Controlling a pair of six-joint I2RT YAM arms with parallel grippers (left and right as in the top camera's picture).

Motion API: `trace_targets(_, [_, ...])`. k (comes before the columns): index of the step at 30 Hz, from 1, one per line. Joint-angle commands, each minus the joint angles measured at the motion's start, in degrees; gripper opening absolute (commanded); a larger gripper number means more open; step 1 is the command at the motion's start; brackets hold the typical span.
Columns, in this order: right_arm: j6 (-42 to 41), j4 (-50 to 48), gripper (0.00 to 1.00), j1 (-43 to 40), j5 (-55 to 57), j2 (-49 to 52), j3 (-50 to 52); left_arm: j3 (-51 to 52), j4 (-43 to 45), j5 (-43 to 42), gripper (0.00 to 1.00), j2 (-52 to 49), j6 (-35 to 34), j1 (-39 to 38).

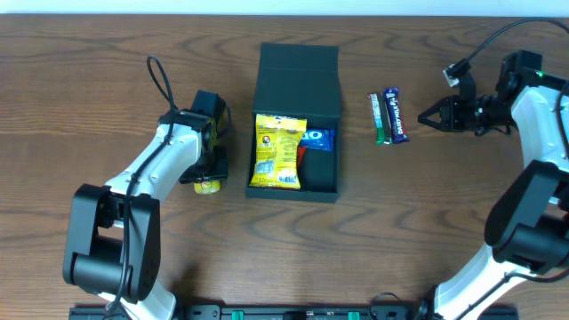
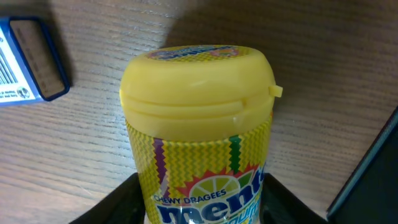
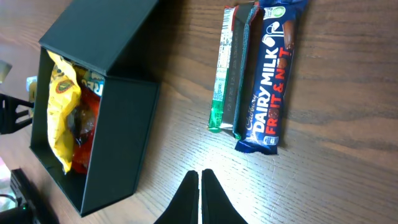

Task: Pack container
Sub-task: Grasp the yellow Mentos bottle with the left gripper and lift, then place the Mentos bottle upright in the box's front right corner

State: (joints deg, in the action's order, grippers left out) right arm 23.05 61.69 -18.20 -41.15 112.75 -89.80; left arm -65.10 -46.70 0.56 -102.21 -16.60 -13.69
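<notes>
The wooden table (image 1: 89,71) runs wide under both arms. The right arm (image 1: 542,116) comes up along the right edge and bends in near the far right corner. The left arm (image 1: 156,164) rises from the near edge on the left side and reaches in toward the middle.

The container (image 1: 297,89) sits about halfway between the left and right edges, closer to the far edge than the near one. It is open, its flap lid thrown back toward the far edge. Inside, a yellow snack packet (image 1: 277,151) fills the left part, a blue packet (image 1: 318,139) lies at the far right of the compartment, and something red (image 3: 87,155) shows beneath them.

Between the container and the right edge, toward the far side, two bars lie side by side and touching. They are a blue Dairy Milk bar (image 1: 395,114) and, on its container side, a slimmer green bar (image 1: 380,118).

The left gripper (image 1: 207,178) is just beside the container's left wall, fingers closed around a yellow Mentos bottle (image 2: 199,124) whose flip cap points away from the wrist. A blue box (image 2: 31,62) with a barcode lies on the wood nearby.

The right gripper (image 3: 199,186) sits to the right of the bars, apart from them, fingertips pressed together with nothing between.
</notes>
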Motion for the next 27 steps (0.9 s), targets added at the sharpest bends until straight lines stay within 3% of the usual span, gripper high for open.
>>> trace_targets(1, [-0.33,0.04,0.03,0.28,-0.79,-1.6,-0.09,0.26,0.11,0.0,0.44,0.33,0.24,0.28])
trace_targets(7, [-0.35,-0.57,0.02,0.28,-1.14,-1.6,-0.09,-3.72,-2.95,0.07,0.33,0.35,-0.33,0.28])
trace_targets(13, [-5.73,-3.87,0.01,0.26,-1.14,-1.6,-0.09,-21.16,-10.19,0.57,0.24,0.35,-0.33,-1.22])
trace_targets(18, [-6.84,-5.2,0.02,-0.02,-1.11,-1.6,-0.09,-29.97,-9.42,0.76,0.24,0.35,-1.84,-8.07])
trace_targets(27, [-8.07,-8.72,0.06,-1.81,-1.09,-1.6,-0.09,-30.36,0.39,-4.42,0.29,-1.11,-7.74,-22.05])
